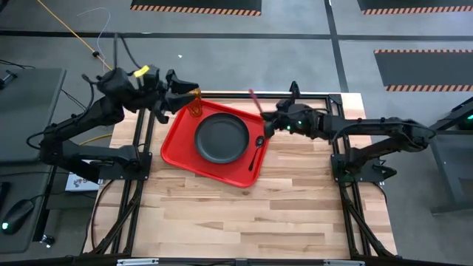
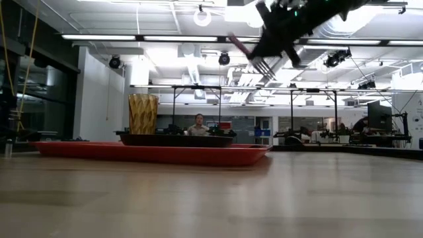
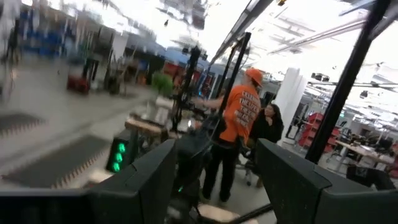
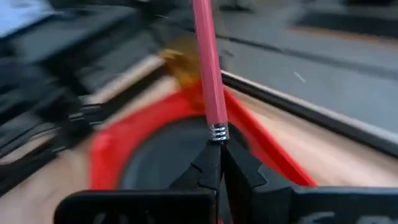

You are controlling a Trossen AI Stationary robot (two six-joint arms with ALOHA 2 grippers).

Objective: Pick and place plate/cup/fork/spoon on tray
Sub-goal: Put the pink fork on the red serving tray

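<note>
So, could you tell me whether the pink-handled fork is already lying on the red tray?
No, the right gripper holds the fork high above the tray.

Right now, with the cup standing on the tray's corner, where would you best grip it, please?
Grip the cup across its side walls from above. It stands upright, mouth up, on the tray, and the plate beside it crowds a low sideways approach.

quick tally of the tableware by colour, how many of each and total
black: 2, the plate and the spoon, both on the tray
red: 1, the tray
amber-orange: 1, the cup at the tray's far edge
pink and silver: 1, the fork held in the right gripper
total: 5
</note>
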